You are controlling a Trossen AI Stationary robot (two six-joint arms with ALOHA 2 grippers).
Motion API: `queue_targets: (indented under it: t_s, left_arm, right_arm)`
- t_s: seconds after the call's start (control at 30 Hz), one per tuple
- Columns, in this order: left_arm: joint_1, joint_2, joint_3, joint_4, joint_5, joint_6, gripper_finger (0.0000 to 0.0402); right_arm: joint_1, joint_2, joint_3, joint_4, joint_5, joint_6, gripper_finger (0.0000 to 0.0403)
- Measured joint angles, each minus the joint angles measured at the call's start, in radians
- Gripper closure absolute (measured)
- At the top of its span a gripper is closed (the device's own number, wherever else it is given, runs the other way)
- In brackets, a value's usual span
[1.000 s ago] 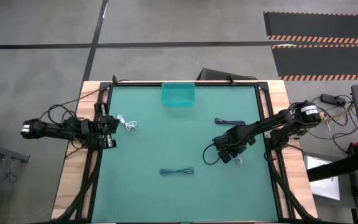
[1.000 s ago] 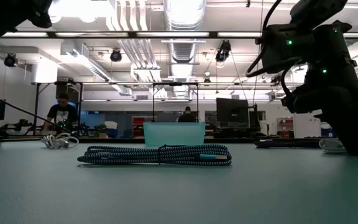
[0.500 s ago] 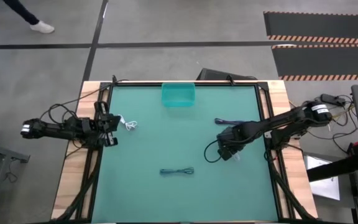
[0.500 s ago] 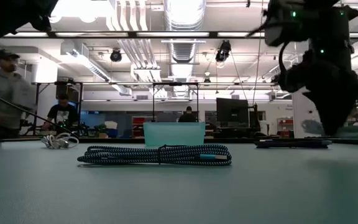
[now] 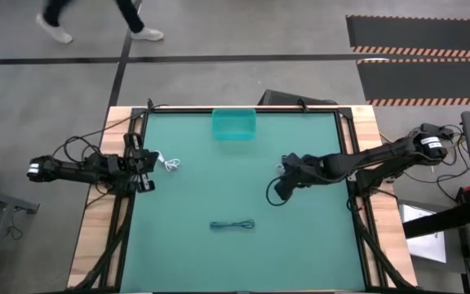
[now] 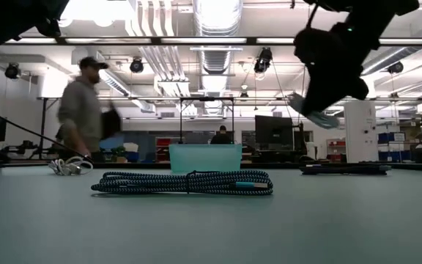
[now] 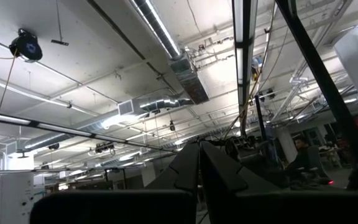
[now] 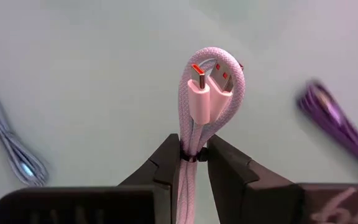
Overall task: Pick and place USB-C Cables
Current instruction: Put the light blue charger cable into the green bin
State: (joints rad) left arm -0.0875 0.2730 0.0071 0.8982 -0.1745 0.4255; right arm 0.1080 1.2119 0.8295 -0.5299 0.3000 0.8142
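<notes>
My right gripper [image 5: 281, 186] hangs above the table's right half, shut on a pale pink-white USB-C cable bundle [image 8: 205, 93] whose two plugs stick out past the fingertips. In the low view that cable [image 6: 312, 114] shows well above the table. A dark braided cable [image 5: 232, 224] lies flat near the table's front middle. A white cable [image 5: 168, 163] lies at the left. A purple cable [image 8: 337, 124] lies under the right arm. My left gripper [image 7: 199, 168] waits shut at the table's left edge, tilted up. My right gripper pinches the folded bundle's strands [image 8: 190, 148] between its two fingers [image 8: 166, 165], a little below the looped end with the plugs. The fingers slant down from the table's right side and lie along the bundle. The cable is lifted clear of the table.
A teal bin [image 5: 234, 124] stands at the middle of the table's far edge. Black frame rails run along the table's left and right edges. A person walks past behind the table [image 6: 83, 110].
My right gripper has risen from the table and drifted toward the left and far edges, tipping from pointing nearly straight down to a slant. The pale cable has come up with it, lifted clear of the table. A person has walked by in the background.
</notes>
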Motion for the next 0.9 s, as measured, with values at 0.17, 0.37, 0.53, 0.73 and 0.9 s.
queue_targets:
  t_s: [0.17, 0.37, 0.53, 0.73, 0.9]
  left_arm:
    - [0.000, 0.001, 0.000, 0.000, 0.000, 0.000, 0.0401]
    - [0.000, 0.001, 0.000, 0.001, 0.000, 0.000, 0.0401]
    - [0.000, 0.002, 0.000, 0.001, 0.000, -0.001, 0.0401]
    - [0.000, 0.006, 0.000, 0.001, 0.000, -0.002, 0.0401]
    - [0.000, 0.028, 0.000, 0.001, 0.000, -0.002, 0.0401]
  right_arm:
    - [-0.027, 0.001, 0.000, 0.122, 0.030, -0.116, 0.0349]
    - [-0.030, 0.001, 0.000, 0.264, 0.129, -0.270, 0.0349]
    - [-0.030, 0.001, -0.017, 0.408, 0.157, -0.409, 0.0349]
    - [-0.030, 0.001, -0.070, 0.636, 0.155, -0.610, 0.0349]
    - [-0.030, 0.001, -0.133, 0.864, 0.137, -0.776, 0.0349]
